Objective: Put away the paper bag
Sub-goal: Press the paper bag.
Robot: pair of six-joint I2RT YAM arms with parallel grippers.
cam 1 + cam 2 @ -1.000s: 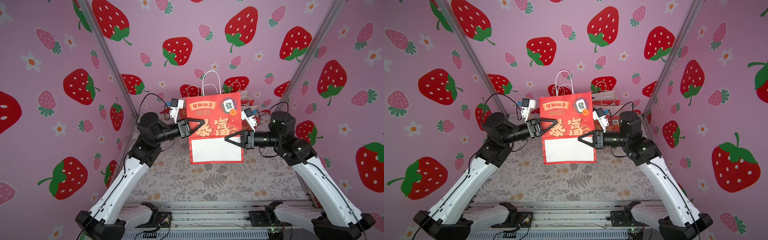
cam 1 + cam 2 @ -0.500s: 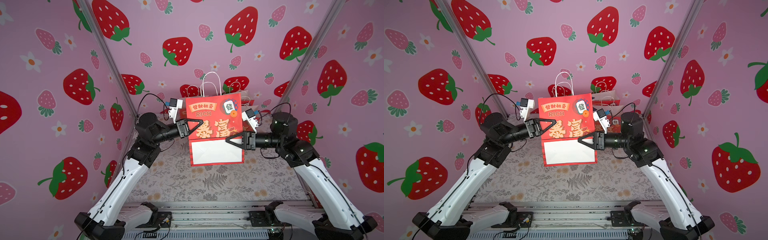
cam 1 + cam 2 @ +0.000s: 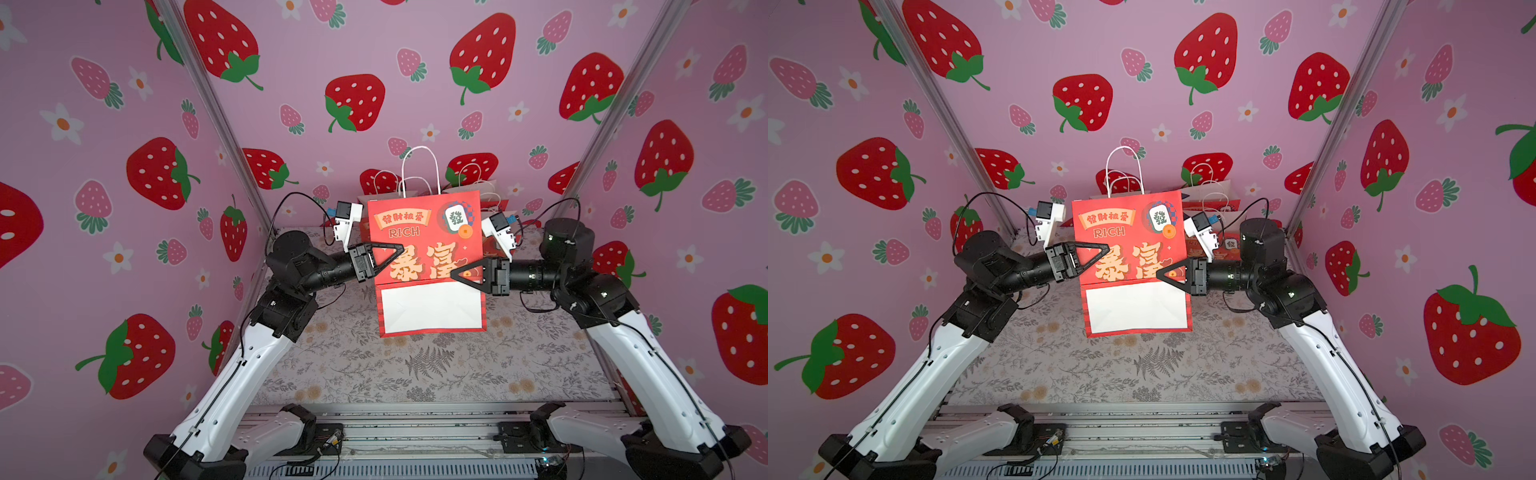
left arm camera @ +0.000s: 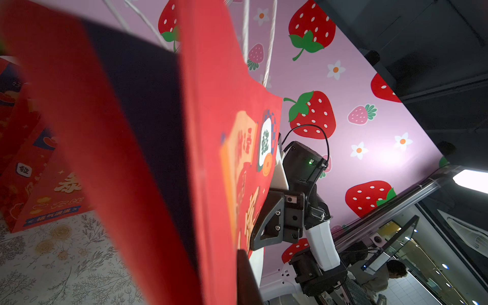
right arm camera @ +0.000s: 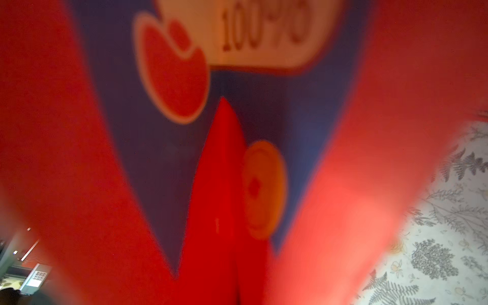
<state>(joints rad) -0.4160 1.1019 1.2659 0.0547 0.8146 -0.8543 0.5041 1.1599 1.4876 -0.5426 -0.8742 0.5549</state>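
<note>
The red paper bag [image 3: 428, 232] [image 3: 1129, 232] with gold characters and white cord handles hangs in the air over the middle of the table. Its white bottom panel is folded flat toward the camera. My left gripper [image 3: 397, 248] [image 3: 1104, 248] is shut on the bag's left edge; one dark finger [image 4: 245, 280] lies against the front panel [image 4: 211, 132]. My right gripper [image 3: 455, 274] [image 3: 1160, 274] is shut on the right edge, a little lower. Blurred red paper of the bag [image 5: 343, 105] fills the right wrist view and hides the jaws.
More paper bags [image 3: 469, 187] [image 3: 1212, 195] stand against the back wall behind the held one, and red printed ones [image 4: 39, 184] show in the left wrist view. A floral cloth [image 3: 415, 365] covers the table. Strawberry-patterned walls close in on both sides.
The bag stays in nearly the same place between both grippers. The right arm has shifted slightly.
</note>
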